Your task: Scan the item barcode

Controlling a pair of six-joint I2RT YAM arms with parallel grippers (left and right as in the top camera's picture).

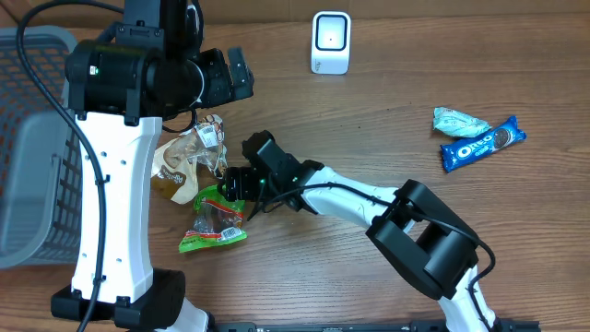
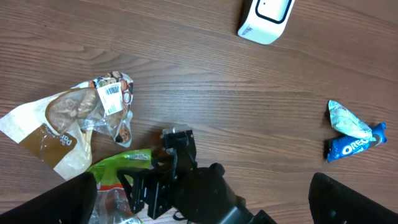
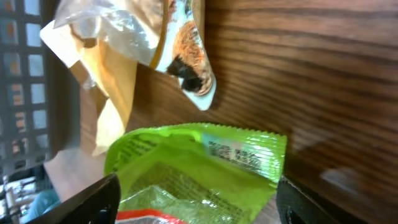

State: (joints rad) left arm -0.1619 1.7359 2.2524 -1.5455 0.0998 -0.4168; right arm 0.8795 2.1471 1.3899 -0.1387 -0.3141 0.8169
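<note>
My right gripper (image 1: 229, 183) hangs low over the table with its jaws spread wide. The green snack packet (image 3: 199, 171) lies flat between my two fingers; they are not clamped on it, and I cannot tell whether either pad brushes its edge. The packet has a red strip along one end and a pale printed patch (image 3: 235, 153) near its crimped seam, too blurred to read. Just beyond it, touching or overlapping its top edge, lies a clear-and-tan bag (image 2: 62, 124) with brown baked pieces inside. A white barcode label (image 2: 112, 98) faces up on it, and the lettering on the tan part is too small to make out.

My left gripper (image 1: 232, 77) is raised above that bag, jaws wide, gripping nothing.

The white scanner (image 1: 331, 41) stands well apart at the far edge. Off to my right, a blue packet reading "OREO" (image 1: 484, 145) lies against a crumpled pale-teal wrapper (image 1: 458, 121). A grey mesh basket (image 1: 37, 148) sits at my left; I see only its grid. Everything rests on a brown wood-grain table (image 1: 387, 101).
</note>
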